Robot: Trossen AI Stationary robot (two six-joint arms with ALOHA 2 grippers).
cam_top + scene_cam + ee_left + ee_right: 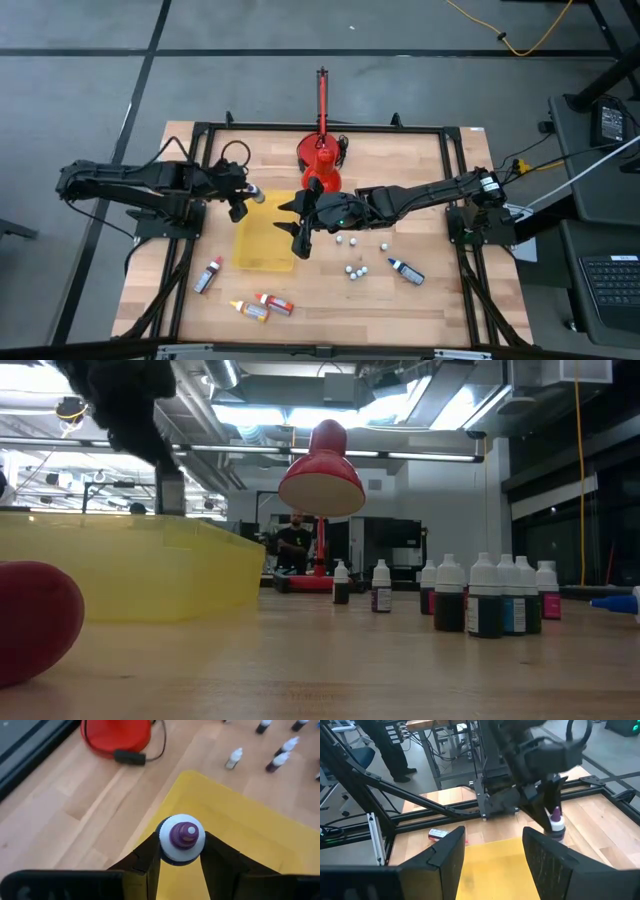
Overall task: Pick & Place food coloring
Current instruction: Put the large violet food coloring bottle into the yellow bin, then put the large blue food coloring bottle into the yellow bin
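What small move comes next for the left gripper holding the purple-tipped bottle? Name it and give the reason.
Probably carry it a little farther in over the yellow plastic tray and then let go. The left gripper is shut on the small white-capped, purple-tipped squeeze bottle, which hangs at the tray's corner rather than over its middle. The right gripper waits open over the tray.

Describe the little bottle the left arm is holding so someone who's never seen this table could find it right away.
Find the yellow tray in the middle of the wooden table. The left tool hangs at its far left corner, shut on a small bottle. It has a white cap with a purple tip and is the only bottle off the table.
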